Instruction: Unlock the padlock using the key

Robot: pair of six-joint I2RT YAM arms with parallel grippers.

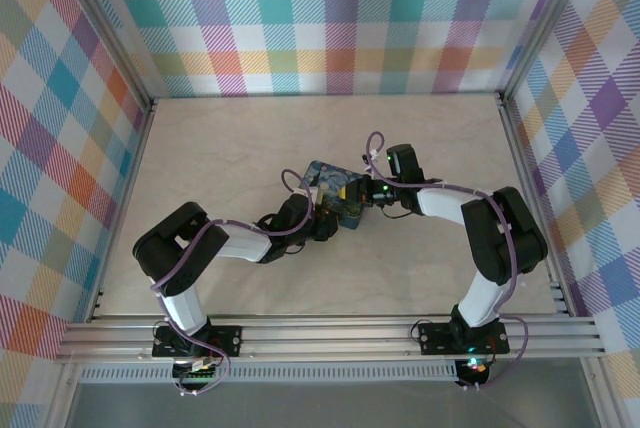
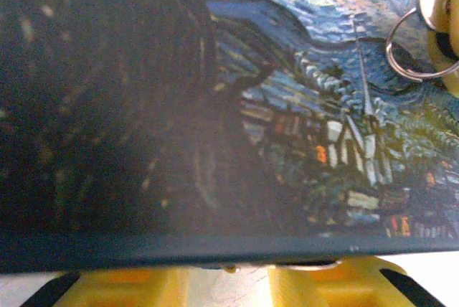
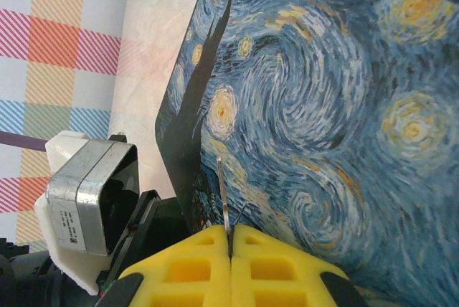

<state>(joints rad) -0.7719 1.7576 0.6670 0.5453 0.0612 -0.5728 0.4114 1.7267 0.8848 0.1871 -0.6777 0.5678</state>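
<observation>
– Yellow fingers [image 3: 193,267] sit closest to the right wrist lens; how do they stand?
– Pressed together, pad against pad; the right claw [image 3: 230,234] is pinching the key [image 3: 223,192], a thin metal blade seen edge-on and rising straight out of the seam.
– What is behind that blade?
– A tin [image 3: 323,106] printed with swirling stars, just past the key's tip; whether the two touch I cannot tell. Beside the tin, low on the left, there is a white and silver block [image 3: 82,203] on dark arm parts.
– And the left claw [image 2: 228,280]?
– Its yellow fingers [image 2: 122,289] stand apart at the bottom of the left wrist view, pale desk [image 1: 250,138] showing in the gap; the tin's dark edge hides their tips, so whether they hold anything I cannot tell.
– Anything else over there?
– A key ring [image 2: 419,45] hangs before the tin's painted face at the upper right, close by a yellow finger of the right claw; a small brassy glint [image 2: 229,270] under the tin's edge is too small to name.
– From above?
– Both claws meet at the tin in the middle of the desk; left at its near-left corner, right at its right end.
– The padlock?
– I cannot tell where it lies.
</observation>
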